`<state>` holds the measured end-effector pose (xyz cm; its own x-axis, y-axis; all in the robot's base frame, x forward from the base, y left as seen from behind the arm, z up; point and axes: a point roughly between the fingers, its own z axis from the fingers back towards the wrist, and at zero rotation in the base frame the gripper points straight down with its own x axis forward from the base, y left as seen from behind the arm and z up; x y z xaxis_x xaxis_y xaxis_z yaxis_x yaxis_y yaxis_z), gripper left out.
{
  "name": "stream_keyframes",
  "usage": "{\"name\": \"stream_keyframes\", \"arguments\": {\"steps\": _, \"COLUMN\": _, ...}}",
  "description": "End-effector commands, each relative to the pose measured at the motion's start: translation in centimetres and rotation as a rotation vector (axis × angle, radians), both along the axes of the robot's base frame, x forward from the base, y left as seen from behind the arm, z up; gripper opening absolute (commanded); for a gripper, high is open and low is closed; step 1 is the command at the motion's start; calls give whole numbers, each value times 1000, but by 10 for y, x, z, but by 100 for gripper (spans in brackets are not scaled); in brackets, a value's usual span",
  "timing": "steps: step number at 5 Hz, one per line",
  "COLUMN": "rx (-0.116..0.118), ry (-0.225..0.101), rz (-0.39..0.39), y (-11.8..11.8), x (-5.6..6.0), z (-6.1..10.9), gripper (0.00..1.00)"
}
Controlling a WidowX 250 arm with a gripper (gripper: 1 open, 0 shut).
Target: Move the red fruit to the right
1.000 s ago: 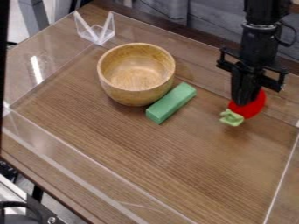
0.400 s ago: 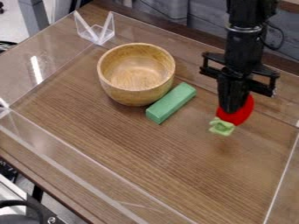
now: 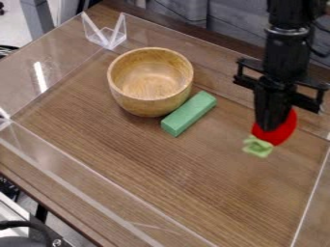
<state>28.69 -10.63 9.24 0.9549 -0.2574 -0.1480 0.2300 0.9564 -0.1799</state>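
Observation:
The red fruit is a small bright red toy whose light green leafy cap points down and toward the front. It hangs at the right side of the wooden table, just above the surface. My black gripper reaches almost straight down and is shut on it, its fingers covering the fruit's left part.
A wooden bowl stands at the back left. A green rectangular block lies slantwise beside it, left of the gripper. A clear plastic stand sits at the far back left. Low transparent walls edge the table.
The gripper has carried the red fruit toward the front of the table and slightly up, ending a little right of where it was. Bowl and block have not moved.

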Motion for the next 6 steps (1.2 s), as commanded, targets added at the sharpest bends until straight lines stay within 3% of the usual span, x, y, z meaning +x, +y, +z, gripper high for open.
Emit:
{"name": "stream_keyframes", "arguments": {"steps": 1, "rx": -21, "ry": -50, "rz": -8, "y": -11, "x": -2, "z": 12, "gripper": 0}}
{"name": "stream_keyframes", "arguments": {"steps": 2, "rx": -17, "ry": -20, "rz": -13, "y": -20, "x": -6, "z": -2, "gripper": 0}}
{"name": "stream_keyframes", "arguments": {"steps": 4, "rx": -15, "ry": 33, "rz": 5, "y": -14, "x": -19, "z": -33, "gripper": 0}}
{"name": "stream_keyframes", "arguments": {"steps": 5, "rx": -20, "ry": 38, "rz": 66, "y": -4, "x": -19, "z": -29, "gripper": 100}}
{"name": "stream_keyframes", "arguments": {"steps": 6, "rx": -27, "ry": 27, "rz": 129, "y": 6, "x": -19, "z": -19, "gripper": 100}}
